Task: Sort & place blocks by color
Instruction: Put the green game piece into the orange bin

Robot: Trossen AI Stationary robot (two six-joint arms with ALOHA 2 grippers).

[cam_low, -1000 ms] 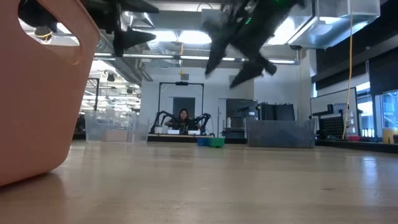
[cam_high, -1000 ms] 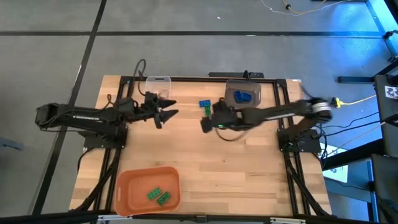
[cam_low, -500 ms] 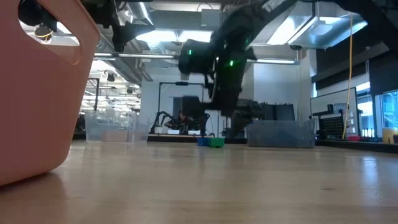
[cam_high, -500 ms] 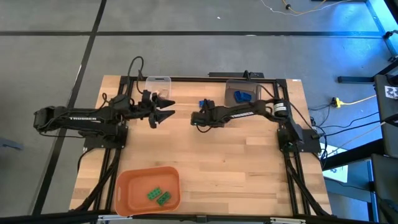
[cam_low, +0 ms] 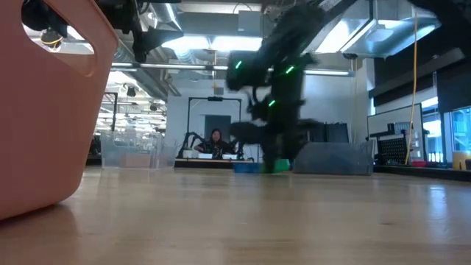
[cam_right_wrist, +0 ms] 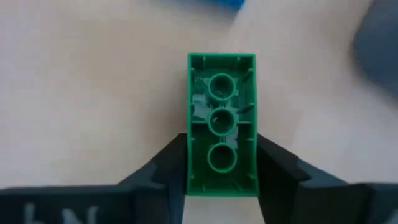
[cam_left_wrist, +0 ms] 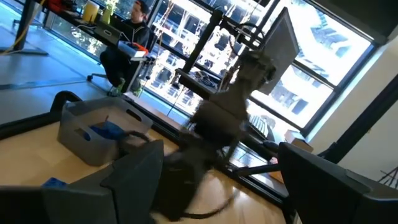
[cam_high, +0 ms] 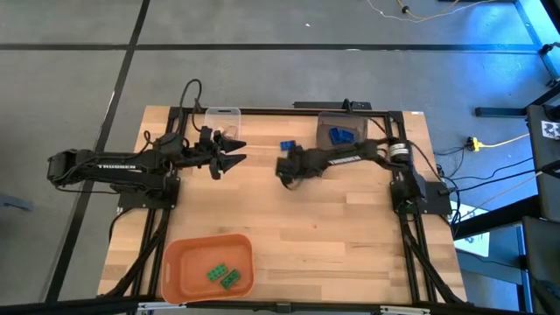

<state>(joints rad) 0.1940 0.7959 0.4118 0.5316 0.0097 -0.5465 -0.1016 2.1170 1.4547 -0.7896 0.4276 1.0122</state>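
- Right end effector (cam_high: 286, 168): low over the middle of the counter (cam_high: 350, 236), near its far side. In the right wrist view its two fingers (cam_right_wrist: 166, 163) sit against the long sides of a green block (cam_right_wrist: 222, 124), which lies underside up; closed on it.
- Left end effector (cam_high: 234, 155): waits above the counter's left part, just beside the clear bin (cam_high: 222, 119), fingers spread wide and holding nothing.
- Blue block (cam_high: 288, 145): on the counter just beyond the right end effector.
- Grey bin (cam_high: 341, 129): at the far edge, with blue pieces inside.
- Orange bin (cam_high: 208, 265): at the near left corner, holding two green blocks (cam_high: 223, 276).
- Step in hand, as judged: the grasp of the green block; whether it has left the counter cannot be told.
- Next move, as judged: lift clear, carry across toward the left end effector, and hand the block over to it.
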